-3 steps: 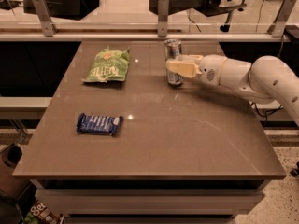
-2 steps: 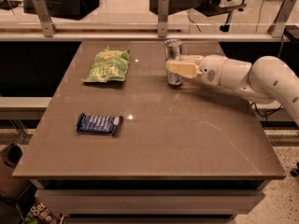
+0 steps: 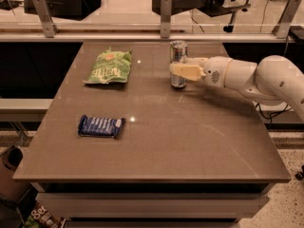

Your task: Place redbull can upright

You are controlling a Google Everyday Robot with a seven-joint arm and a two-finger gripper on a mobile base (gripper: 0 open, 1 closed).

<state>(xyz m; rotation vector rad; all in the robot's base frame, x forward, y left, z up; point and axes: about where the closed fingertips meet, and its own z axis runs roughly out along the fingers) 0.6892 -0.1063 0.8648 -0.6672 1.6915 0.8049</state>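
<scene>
The redbull can [image 3: 178,52] is a slim silver can standing upright on the brown table [image 3: 156,141], toward the back and right of the middle. My gripper [image 3: 182,71] reaches in from the right on a white arm [image 3: 256,77]. Its cream fingers [image 3: 187,71] lie across the can's lower half and are closed around it. The can's base rests on the tabletop.
A green chip bag [image 3: 109,66] lies at the back left. A blue wrapped snack bar [image 3: 100,126] lies at the front left. A rail with metal posts [image 3: 165,11] runs behind the table's far edge. The arm occupies the right rear side.
</scene>
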